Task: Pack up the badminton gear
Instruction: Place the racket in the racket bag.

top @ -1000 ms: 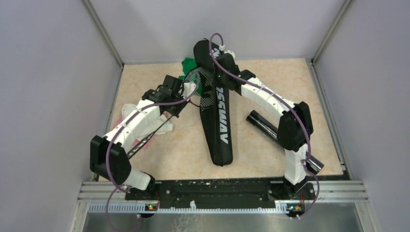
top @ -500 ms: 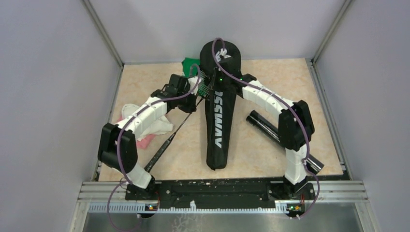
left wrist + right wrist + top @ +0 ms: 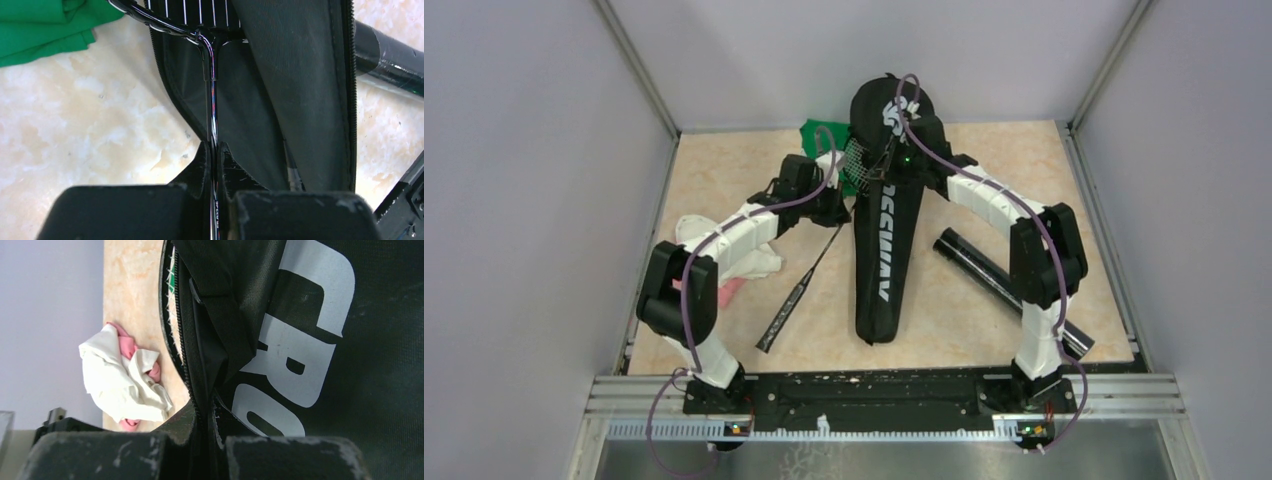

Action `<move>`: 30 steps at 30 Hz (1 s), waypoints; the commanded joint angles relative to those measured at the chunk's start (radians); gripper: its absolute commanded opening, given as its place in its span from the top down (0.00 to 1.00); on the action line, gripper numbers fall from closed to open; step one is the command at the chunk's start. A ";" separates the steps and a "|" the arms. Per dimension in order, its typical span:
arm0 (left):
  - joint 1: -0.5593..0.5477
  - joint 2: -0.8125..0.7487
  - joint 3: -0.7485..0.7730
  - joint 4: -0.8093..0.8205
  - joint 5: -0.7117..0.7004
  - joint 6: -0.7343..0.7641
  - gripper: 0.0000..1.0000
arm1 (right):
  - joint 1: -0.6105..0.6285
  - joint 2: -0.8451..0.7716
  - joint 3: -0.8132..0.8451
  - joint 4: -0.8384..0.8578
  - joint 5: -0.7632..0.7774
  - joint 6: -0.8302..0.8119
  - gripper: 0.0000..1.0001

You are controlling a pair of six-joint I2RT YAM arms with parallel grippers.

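Racket [image 3: 212,90] head seemingly deeper in bag [image 3: 884,255] now | left gripper [image 3: 212,148] pinching its shaft | right gripper [image 3: 204,412] pinching bag edge

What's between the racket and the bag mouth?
Nothing visible. The left pincer grips the racket by its shaft, head already at the open edge of the bag; the right pincer pinches the flap. The green cloth lies aside.

Racket bag [image 3: 879,270] lies lengthwise at the centre of the table [image 3: 984,170]. Its wide end is raised at the far side, where the right gripper [image 3: 894,150] meets its edge. Racket [image 3: 782,318]: head at the bag's mouth, handle pointing near-left, left gripper [image 3: 836,208] on the shaft. Tube [image 3: 969,260] lies right of the bag. Green cloth [image 3: 817,133] sits far-left. White and pink cloths [image 3: 759,265] lie beneath the left arm.
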 commanded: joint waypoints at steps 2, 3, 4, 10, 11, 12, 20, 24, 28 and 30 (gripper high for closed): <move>-0.035 0.070 0.033 0.230 0.091 -0.060 1.00 | 0.004 -0.067 0.002 0.114 -0.174 0.040 1.00; -0.042 0.086 0.041 0.235 0.111 -0.055 1.00 | 0.001 -0.063 0.005 0.115 -0.181 0.041 1.00; -0.053 0.100 0.050 0.236 0.121 -0.048 1.00 | -0.002 -0.061 0.008 0.116 -0.185 0.041 1.00; -0.069 0.119 0.018 0.316 0.149 -0.028 1.00 | -0.016 -0.053 0.017 0.101 -0.189 0.029 1.00; -0.069 0.115 0.009 0.333 0.152 -0.027 1.00 | -0.018 -0.052 0.016 0.099 -0.189 0.024 1.00; -0.069 0.111 0.001 0.347 0.155 -0.026 1.00 | -0.022 -0.050 0.015 0.097 -0.191 0.020 1.00; -0.064 0.089 -0.039 0.389 0.231 -0.006 0.83 | -0.046 -0.039 0.027 0.052 -0.163 -0.021 1.00; -0.053 0.070 -0.064 0.383 0.253 0.004 0.76 | -0.059 -0.033 0.044 0.018 -0.136 -0.048 1.00; -0.042 0.053 -0.086 0.362 0.262 0.016 0.70 | -0.068 -0.023 0.056 0.001 -0.132 -0.063 1.00; -0.036 0.049 -0.091 0.349 0.264 0.023 0.68 | -0.071 -0.019 0.057 0.000 -0.132 -0.065 1.00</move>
